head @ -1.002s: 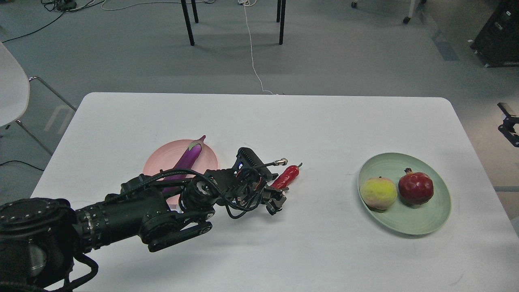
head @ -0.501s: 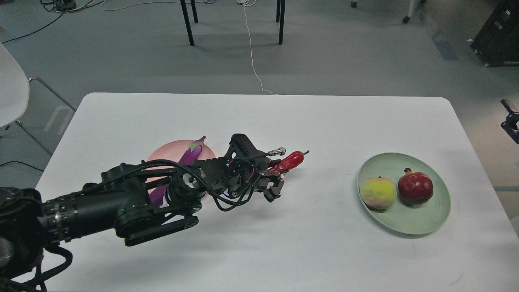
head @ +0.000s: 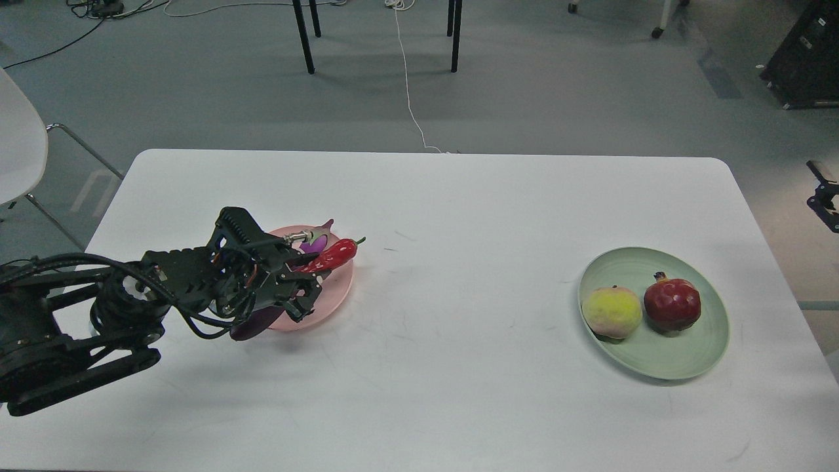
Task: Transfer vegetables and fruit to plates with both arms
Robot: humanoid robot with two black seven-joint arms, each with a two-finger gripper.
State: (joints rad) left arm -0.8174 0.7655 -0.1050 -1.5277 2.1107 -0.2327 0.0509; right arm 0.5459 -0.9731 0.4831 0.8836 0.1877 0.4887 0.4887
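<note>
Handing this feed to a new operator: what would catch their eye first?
The left gripper at left, holding the red chili pepper over the pink plate, where the purple eggplant already lies. At right, the peach and pomegranate sit together on the green plate.

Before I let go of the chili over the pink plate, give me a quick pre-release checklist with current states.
1. Left end effector shut on the chili pepper: ok.
2. Chili over the pink plate: ok.
3. Chili low enough to release: cannot tell.
4. Eggplant already on the pink plate, partly hidden by the arm; free landing spot: cannot tell.
5. Peach and pomegranate on the green plate: ok.
6. Right end effector: only partly in view, cannot tell.
</note>
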